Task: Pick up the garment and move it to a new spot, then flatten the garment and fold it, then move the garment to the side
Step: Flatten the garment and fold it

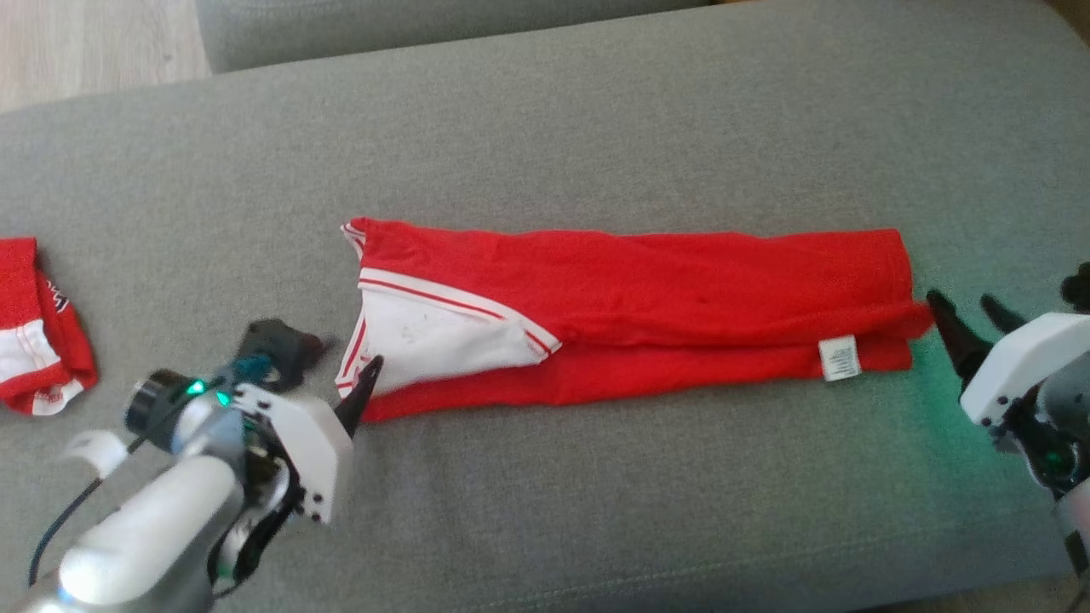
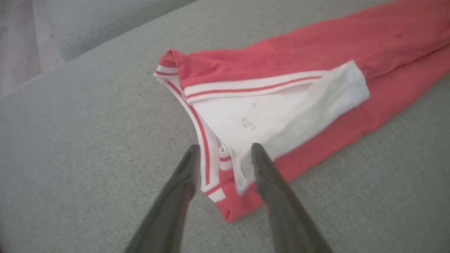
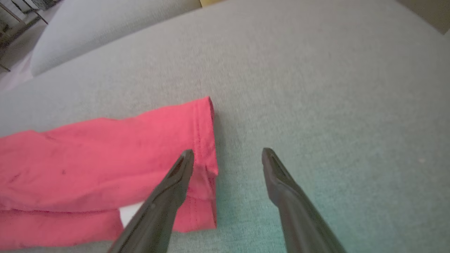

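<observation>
The garment (image 1: pixel 647 289) lies as a long folded strip across the cushion (image 1: pixel 596 128). Your left gripper (image 2: pixel 225 149) straddles the collar-end corner with its fingers slightly apart. Your right gripper (image 3: pixel 227 151) gapes at the hem, holding nothing. For the likely cross fold, pinch every layer at each end and lift evenly.

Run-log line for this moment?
stage: lengthwise fold laid | garment: long red strip, flat on grey cushion | left gripper: fingers apart at collar corner | right gripper: fingers apart at hem end
</observation>
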